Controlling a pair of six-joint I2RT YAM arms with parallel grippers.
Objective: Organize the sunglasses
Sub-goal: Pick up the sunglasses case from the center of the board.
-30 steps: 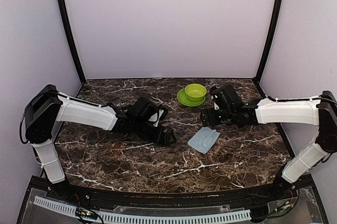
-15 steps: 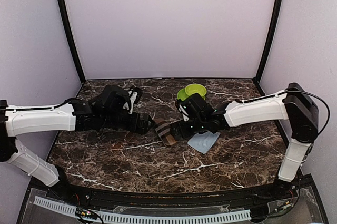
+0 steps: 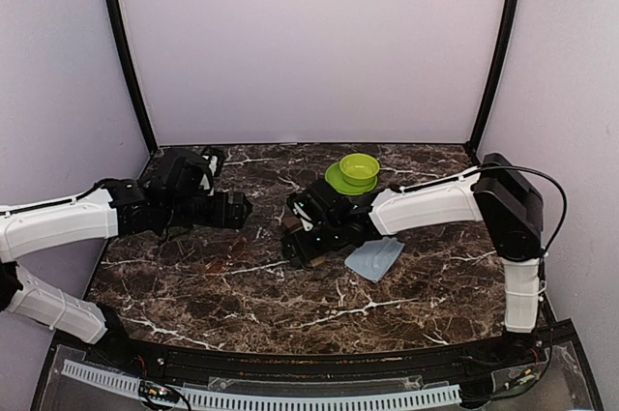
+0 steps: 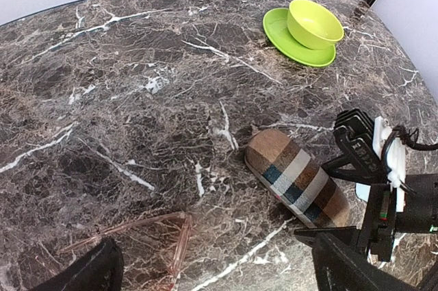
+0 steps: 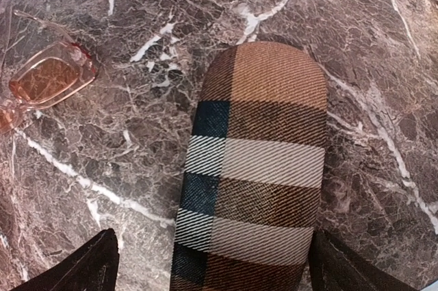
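A plaid brown, white and blue glasses case (image 5: 256, 168) lies on the marble table; it also shows in the left wrist view (image 4: 298, 178). My right gripper (image 5: 212, 253) is open and straddles the case, one finger on each side; in the top view it (image 3: 298, 243) covers most of the case. Pink translucent sunglasses (image 4: 147, 236) lie unfolded on the table left of the case, and one lens shows in the right wrist view (image 5: 44, 82). My left gripper (image 4: 205, 253) is open and empty above the sunglasses; in the top view it (image 3: 242, 208) is left of the right gripper.
A green bowl (image 3: 359, 168) sits on a green plate (image 3: 337, 181) at the back middle, also seen in the left wrist view (image 4: 313, 22). A light blue cloth (image 3: 375, 258) lies right of the case. Walls enclose the table.
My left gripper has pulled back to the left, away from the case. My right gripper has moved left from near the bowl to over the case.
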